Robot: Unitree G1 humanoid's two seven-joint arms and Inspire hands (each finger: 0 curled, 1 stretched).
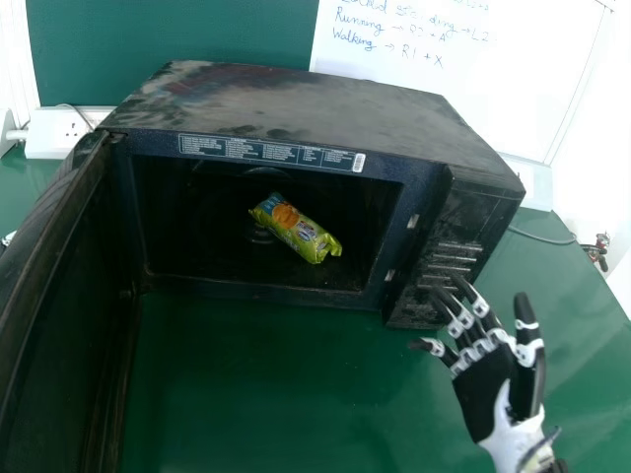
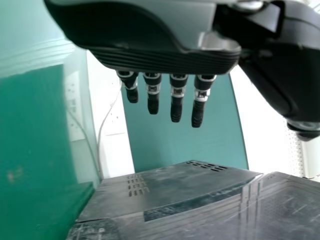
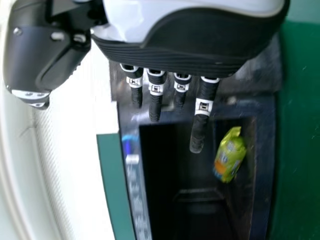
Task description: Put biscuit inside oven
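One biscuit packet (image 1: 298, 232) lies inside the microwave oven (image 1: 315, 108), so your placing looks done, with your right hand (image 1: 483, 389) and left hand (image 2: 177, 102) both empty, fingers extended, and at most the open door (image 1: 64, 296) to close.

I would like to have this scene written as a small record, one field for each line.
Biscuit packet: green and yellow, lying inside the oven
Oven door: open, at the robot's left
Right hand: open and empty, by the oven's control side
Left hand: fingers straight
Behind: whiteboard with handwriting
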